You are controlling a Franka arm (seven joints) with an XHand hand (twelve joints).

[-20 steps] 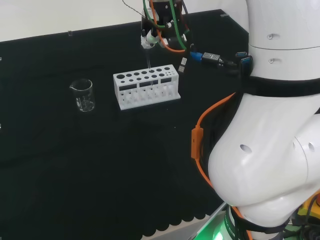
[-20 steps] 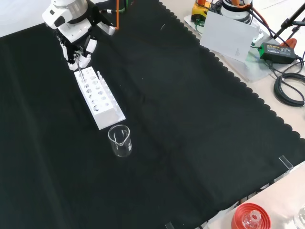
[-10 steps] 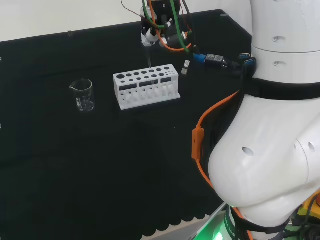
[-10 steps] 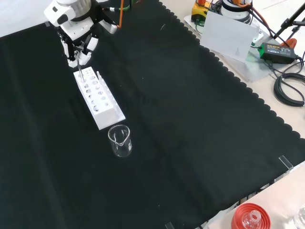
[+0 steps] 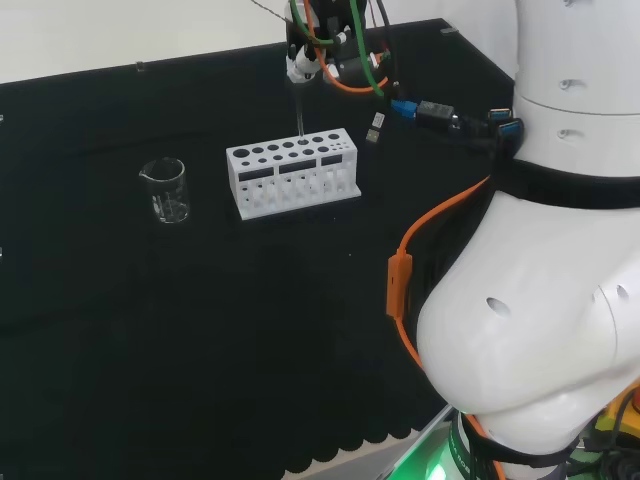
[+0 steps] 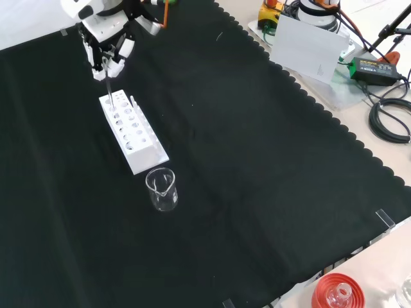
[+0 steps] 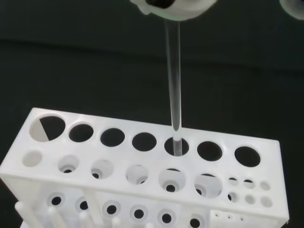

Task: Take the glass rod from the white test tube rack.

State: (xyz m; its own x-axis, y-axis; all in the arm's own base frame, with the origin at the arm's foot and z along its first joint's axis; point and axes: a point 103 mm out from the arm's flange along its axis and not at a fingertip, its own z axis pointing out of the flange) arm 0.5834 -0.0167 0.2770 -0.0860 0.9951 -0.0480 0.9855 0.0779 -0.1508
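In the head view, a small clear glass beaker stands at the left on the black cloth, well apart from the white plastic test tube rack with its rows of round holes in the top plate. Above the rack's right part hangs the black and white robot hand, its fingertips pinched on the upper end of the thin clear glass rod. The rod hangs straight down from the fingertips to the back row of the rack, upright. To the right stand the arm's big white links, with an orange cable running along them.

In the front view, the hand comes in at the top left, and the glass rod runs down from it to the far end of the white rack. The beaker stands just beyond the rack's near end, close to it but apart. At the lower right edge a red ribbed ring lies off the cloth.

The wrist view shows the rod held at its top by a blurred white fingertip. Its lower end sits down in one of the large holes in the back row of the rack, below the top plate.
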